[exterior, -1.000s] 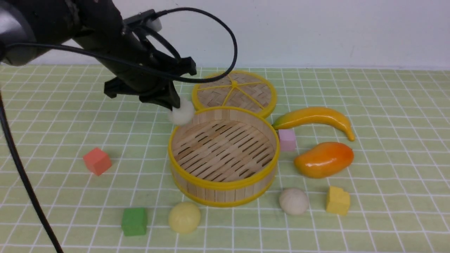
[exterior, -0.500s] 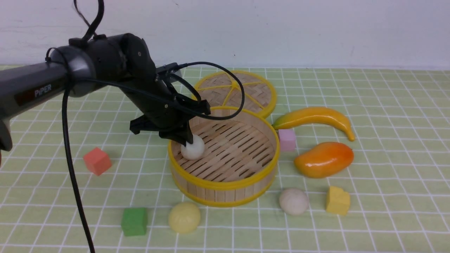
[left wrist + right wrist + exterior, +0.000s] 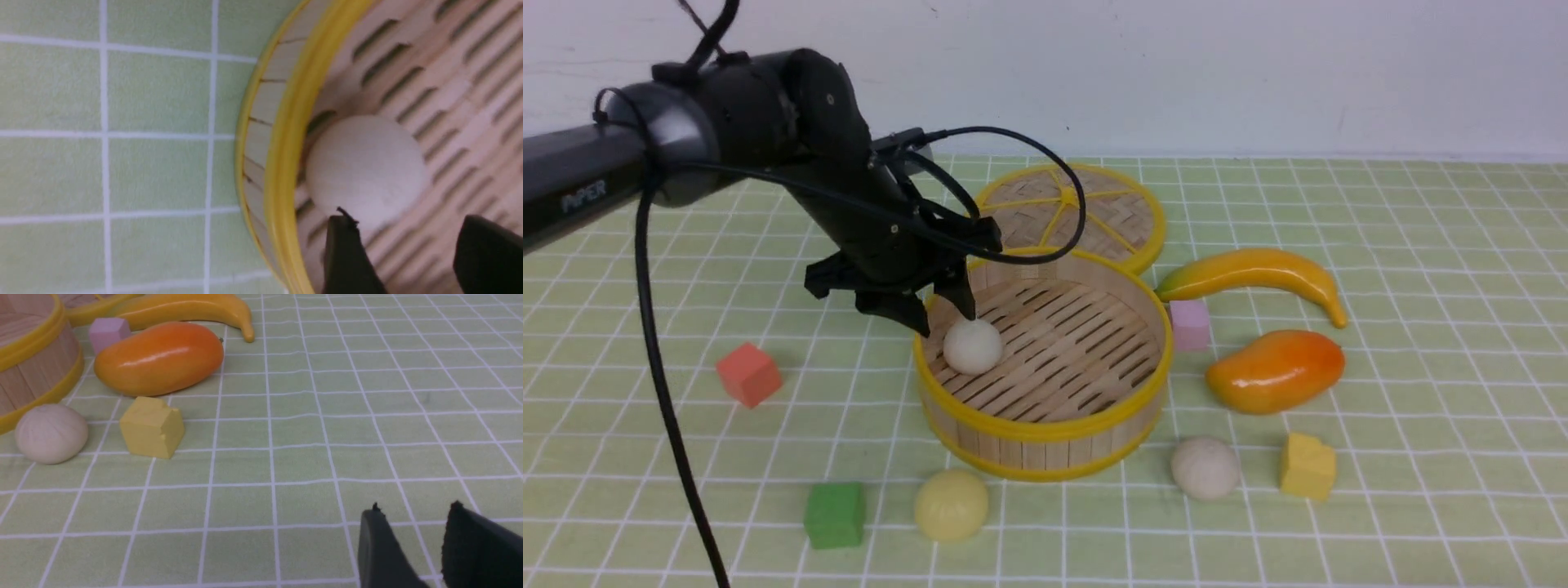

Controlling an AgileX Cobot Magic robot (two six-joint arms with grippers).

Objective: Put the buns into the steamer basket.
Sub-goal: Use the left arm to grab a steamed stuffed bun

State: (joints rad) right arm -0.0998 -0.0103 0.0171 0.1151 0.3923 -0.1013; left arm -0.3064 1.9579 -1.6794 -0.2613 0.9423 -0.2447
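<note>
Bun (image 3: pixel 972 346) parked in the basket (image 3: pixel 1045 431), left gripper (image 3: pixel 947 323) spread open just above, holding nothing.
Yellow bun (image 3: pixel 951 505) and beige bun (image 3: pixel 1205 467) waiting out front of it. Probably light, smooth and rolly, so best pinched across the middle.

A beige bun (image 3: pixel 51 433) lies just beside the steamer basket (image 3: pixel 24 381), near a yellow cube (image 3: pixel 151 426).

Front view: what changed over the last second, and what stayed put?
The left pincer carried the off-white dough bun over the rim into the round bamboo steamer basket, set it on the slatted floor near the left wall and let go; it now stands open just above it. The pale yellow bun and the beige bun in front of the basket did not move.
</note>
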